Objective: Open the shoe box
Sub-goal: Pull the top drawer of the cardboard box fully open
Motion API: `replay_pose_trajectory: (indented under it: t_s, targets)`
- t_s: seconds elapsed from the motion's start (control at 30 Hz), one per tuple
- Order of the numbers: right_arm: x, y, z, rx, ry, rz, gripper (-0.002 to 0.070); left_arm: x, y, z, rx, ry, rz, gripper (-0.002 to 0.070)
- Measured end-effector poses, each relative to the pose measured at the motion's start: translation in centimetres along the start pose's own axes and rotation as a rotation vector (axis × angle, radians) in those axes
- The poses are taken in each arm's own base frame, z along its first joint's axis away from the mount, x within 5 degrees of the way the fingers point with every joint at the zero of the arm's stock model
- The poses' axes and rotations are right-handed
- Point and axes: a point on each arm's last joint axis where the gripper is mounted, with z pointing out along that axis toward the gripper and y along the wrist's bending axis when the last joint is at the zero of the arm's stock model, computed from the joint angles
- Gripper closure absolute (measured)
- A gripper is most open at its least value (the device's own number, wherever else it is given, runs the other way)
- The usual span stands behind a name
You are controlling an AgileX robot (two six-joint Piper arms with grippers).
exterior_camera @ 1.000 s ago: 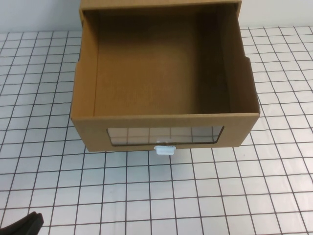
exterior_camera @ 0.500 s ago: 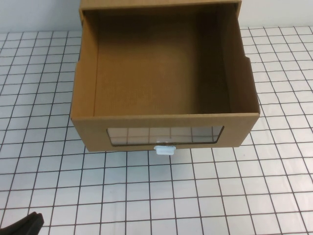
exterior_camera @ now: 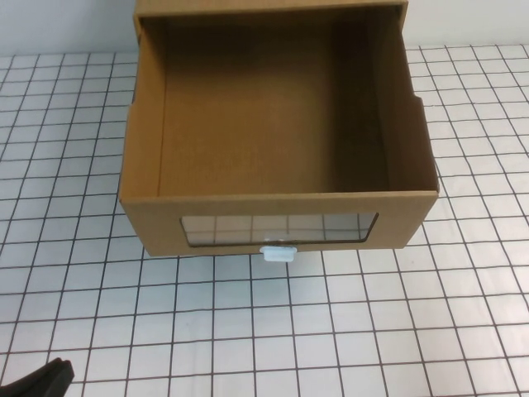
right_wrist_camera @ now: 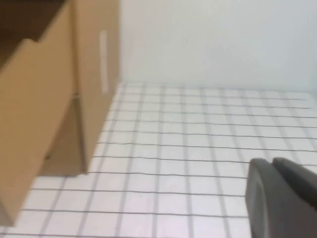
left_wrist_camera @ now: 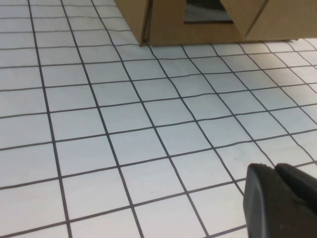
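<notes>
Your shoe box stands open; left end effector at the near-left corner and right end effector beside the box are both pressed together.

A white bench fills the high view from 3 o'clock round through 6 to 9 o'clock. A grid of thin dark lines crosses it both ways and cuts it into even squares, like tiling. In the left wrist view some of these lines look slightly wavy. Toward 12 o'clock the bench ends in a straight edge against a plain pale wall, which shows in the corners at 11 and 1 o'clock. In the right wrist view the wall rises upright and unmarked from the last row of squares.
</notes>
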Motion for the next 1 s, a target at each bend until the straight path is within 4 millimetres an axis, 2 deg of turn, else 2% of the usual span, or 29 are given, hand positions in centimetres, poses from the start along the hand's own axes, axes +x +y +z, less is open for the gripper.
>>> replay_pose_trajectory:
  t_s: [0.2,0.3,0.47,0.83,1.0]
  targets:
    - [5.0,-0.8,-2.9,0.079,-0.098,0.013,0.0689,0.0,0.0,0.0,0.0,0.0,-0.001,0.068]
    - [6.5,-0.8,-3.6,0.084,-0.139,0.028,0.0689,0.0,0.0,0.0,0.0,0.0,-0.001,0.068]
    - [7.3,-1.1,-3.9,0.109,-0.124,0.064,0.0689,0.0,0.0,0.0,0.001,0.0,0.0,0.068]
    - [7.4,-1.0,-3.8,0.105,-0.117,0.101,0.0689,0.0,0.0,0.0,0.001,0.0,-0.003,0.068]
    - [8.1,-0.6,-3.6,0.058,-0.094,0.043,0.0689,0.0,0.0,0.0,0.001,0.0,-0.004,0.068]
